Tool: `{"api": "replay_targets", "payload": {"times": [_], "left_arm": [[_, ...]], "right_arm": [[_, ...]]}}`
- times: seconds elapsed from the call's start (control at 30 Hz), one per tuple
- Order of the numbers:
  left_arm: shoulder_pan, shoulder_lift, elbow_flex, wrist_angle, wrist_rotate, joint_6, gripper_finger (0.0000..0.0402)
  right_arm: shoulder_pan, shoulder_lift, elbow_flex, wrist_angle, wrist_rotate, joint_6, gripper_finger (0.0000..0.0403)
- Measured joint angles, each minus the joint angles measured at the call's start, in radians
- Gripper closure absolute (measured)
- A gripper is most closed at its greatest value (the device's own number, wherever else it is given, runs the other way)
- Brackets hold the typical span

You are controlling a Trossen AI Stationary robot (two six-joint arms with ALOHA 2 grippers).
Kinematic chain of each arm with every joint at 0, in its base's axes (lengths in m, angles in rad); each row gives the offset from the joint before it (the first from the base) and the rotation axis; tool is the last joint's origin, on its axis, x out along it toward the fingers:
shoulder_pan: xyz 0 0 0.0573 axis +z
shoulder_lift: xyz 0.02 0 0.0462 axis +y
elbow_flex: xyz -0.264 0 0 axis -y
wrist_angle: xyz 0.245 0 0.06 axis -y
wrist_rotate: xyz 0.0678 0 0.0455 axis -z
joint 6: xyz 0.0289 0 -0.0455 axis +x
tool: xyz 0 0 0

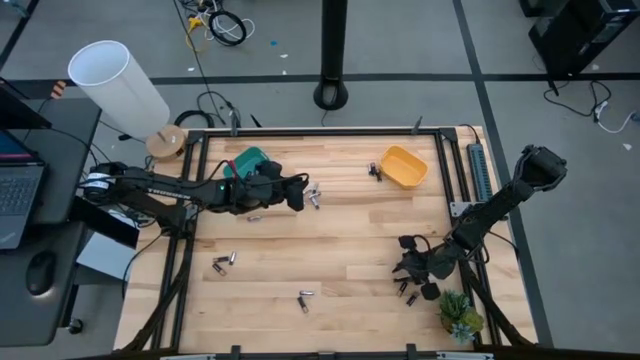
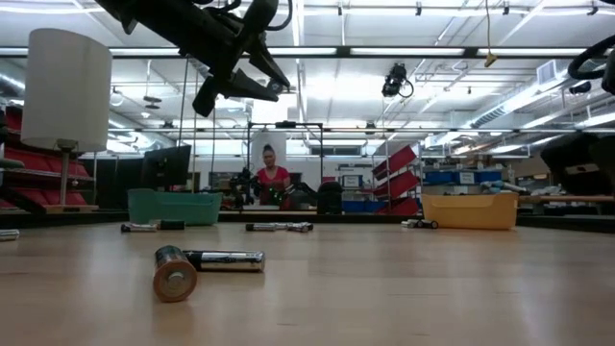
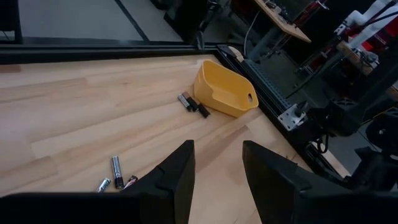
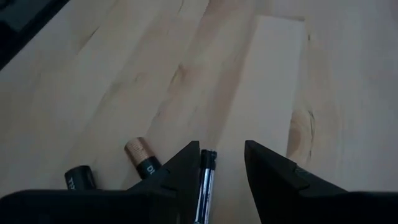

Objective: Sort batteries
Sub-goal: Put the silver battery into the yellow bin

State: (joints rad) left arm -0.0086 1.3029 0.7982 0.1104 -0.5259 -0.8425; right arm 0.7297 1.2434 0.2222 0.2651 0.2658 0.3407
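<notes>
Silvery and dark batteries lie scattered on the wooden table. My right gripper [image 1: 405,268] is low over the table's near right part, open. In its wrist view its fingers [image 4: 222,149] stand on either side of a thin battery [image 4: 206,177] lying flat, with a copper-ended battery [image 4: 142,159] and a dark one [image 4: 81,178] beside it. My left gripper [image 1: 299,192] hangs open above the table [image 2: 245,85] by the teal bin [image 1: 250,160], holding nothing. Below it lie batteries [image 3: 116,171]. More batteries [image 3: 193,102] rest against the orange bin [image 3: 224,90].
Other batteries lie at the near left [image 1: 225,262] and the near middle [image 1: 305,298], the latter close in the low view [image 2: 207,264]. A small potted plant [image 1: 460,315] stands at the near right corner. A white lamp [image 1: 115,85] stands beyond the far left corner.
</notes>
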Motion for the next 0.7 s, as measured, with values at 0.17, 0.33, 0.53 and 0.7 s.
{"api": "replay_targets", "payload": {"times": [0.17, 0.33, 0.53, 0.7], "left_arm": [[0.000, 0.000, 0.000, 0.000, 0.000, 0.004, 0.0255], [0.000, 0.000, 0.000, 0.000, 0.000, 0.012, 0.0255], [0.000, 0.000, 0.000, 0.001, 0.001, 0.021, 0.0255], [0.000, 0.000, 0.000, 0.000, 0.004, 0.021, 0.0255]], "right_arm": [[-0.002, 0.000, 0.000, -0.013, -0.029, -0.044, 0.0266], [-0.007, 0.028, 0.000, -0.022, -0.057, -0.056, 0.0267], [-0.018, 0.095, 0.003, 0.009, -0.066, -0.057, 0.0267], [-0.037, 0.103, 0.003, 0.017, -0.074, -0.057, 0.0271]]}}
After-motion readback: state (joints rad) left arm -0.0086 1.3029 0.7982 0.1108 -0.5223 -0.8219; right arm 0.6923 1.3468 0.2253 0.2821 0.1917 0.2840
